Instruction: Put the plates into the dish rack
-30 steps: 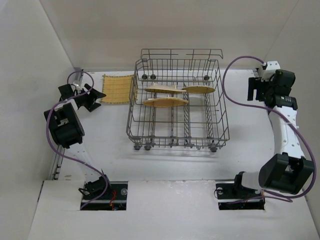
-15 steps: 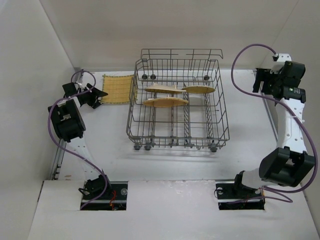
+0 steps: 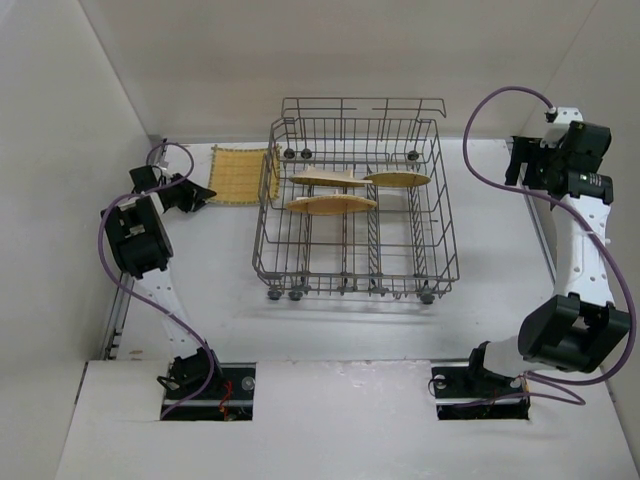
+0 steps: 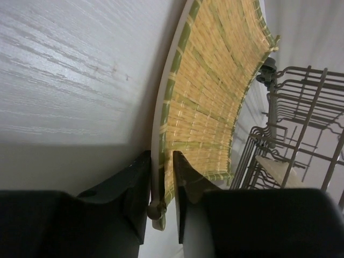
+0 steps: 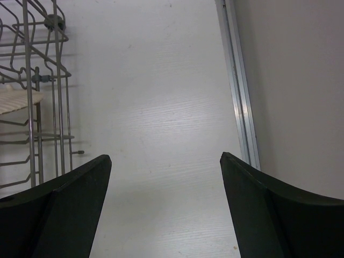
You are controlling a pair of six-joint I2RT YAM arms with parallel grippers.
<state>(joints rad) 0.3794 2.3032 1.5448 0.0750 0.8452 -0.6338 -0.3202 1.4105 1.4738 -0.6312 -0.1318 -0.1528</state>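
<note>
The pale yellow ribbed square bamboo plate (image 4: 215,97) is pinched by its near rim in the closed left gripper (image 4: 161,180), probably so it can be stood edge-on. Just beyond is the grey wire dish rack (image 3: 445,230), which holds three tan plates (image 3: 330,204). The right gripper (image 5: 164,177) gapes idle above the table (image 5: 161,107). The fingers hide how deep the pinch goes.

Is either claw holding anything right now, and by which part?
The left gripper pinches the ribbed yellow plate by its rim, a finger on each face. The right gripper holds nothing.
</note>
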